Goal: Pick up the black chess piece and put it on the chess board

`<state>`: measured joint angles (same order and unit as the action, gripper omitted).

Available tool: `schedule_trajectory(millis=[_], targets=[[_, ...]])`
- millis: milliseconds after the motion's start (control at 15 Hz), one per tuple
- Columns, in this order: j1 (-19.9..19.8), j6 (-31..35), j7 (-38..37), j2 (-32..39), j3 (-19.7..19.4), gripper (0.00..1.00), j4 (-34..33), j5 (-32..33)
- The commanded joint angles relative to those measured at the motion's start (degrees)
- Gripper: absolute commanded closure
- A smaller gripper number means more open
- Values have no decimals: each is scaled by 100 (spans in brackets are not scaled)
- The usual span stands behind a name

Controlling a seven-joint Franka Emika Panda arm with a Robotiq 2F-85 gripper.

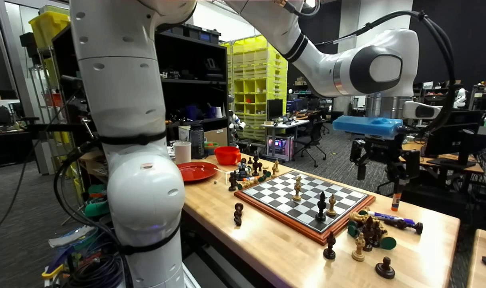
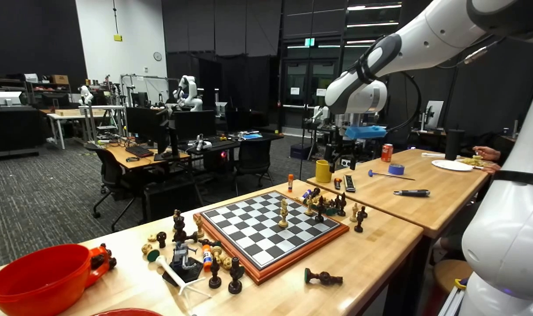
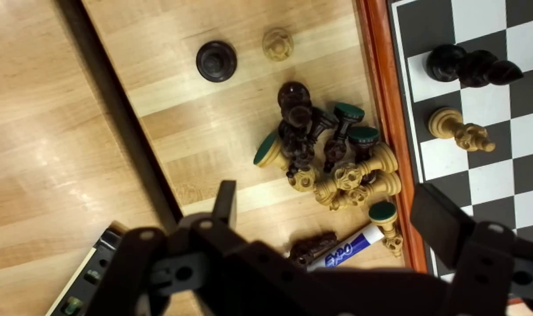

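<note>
The gripper (image 1: 382, 176) hangs well above the counter (image 1: 275, 244), over its far corner, by the end edge that faces a second table (image 2: 442, 210). Its two fingers are spread wide apart; in the wrist view they show on either side of the strip between that end edge and the chess board (image 2: 249, 232).

The black chess piece (image 3: 475, 68) stands upright on the board, at the corner closest to that end edge and to the edge beside the arm (image 1: 141, 184). Just beside it, apart, stands a light piece (image 1: 332, 206), and a second light piece (image 1: 297, 188) stands closer to the middle.

Between board and end edge lies a heap of light and dark pieces (image 3: 352, 175). Next to it a marker (image 3: 343, 252) lies beside a fallen dark piece (image 3: 315, 245), and a glue stick (image 1: 395, 203) stands upright near the far edge. Closer to the arm's edge, a dark piece (image 1: 329, 246) and a tan piece (image 1: 358, 247) stand off the board, near a pawn (image 1: 385, 268). Another dark piece (image 2: 323, 277) lies on its side near the arm's edge.

Toward the opposite end are a red cup (image 1: 228, 157) and a red plate (image 1: 197, 172); more pieces (image 2: 235, 276), some standing, some toppled, crowd the board's side there. On the second table, in an exterior view, are a yellow mug (image 2: 323, 172), a soda can (image 2: 387, 152) and a roll of blue tape (image 2: 396, 169).
</note>
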<state>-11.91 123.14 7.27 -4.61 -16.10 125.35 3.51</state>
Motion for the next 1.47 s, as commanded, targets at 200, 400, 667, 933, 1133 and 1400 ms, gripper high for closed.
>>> schedule_trajectory(millis=[200,400,667,933,1133,1400], targets=[[-91,233,-40,129,76,0,127,299],[-113,263,-52,231,66,0,146,409],[-148,276,-81,288,53,0,216,613],[-186,348,-75,360,43,0,328,772],[-210,406,-95,441,36,0,375,826],[-219,350,-40,578,34,0,362,788]])
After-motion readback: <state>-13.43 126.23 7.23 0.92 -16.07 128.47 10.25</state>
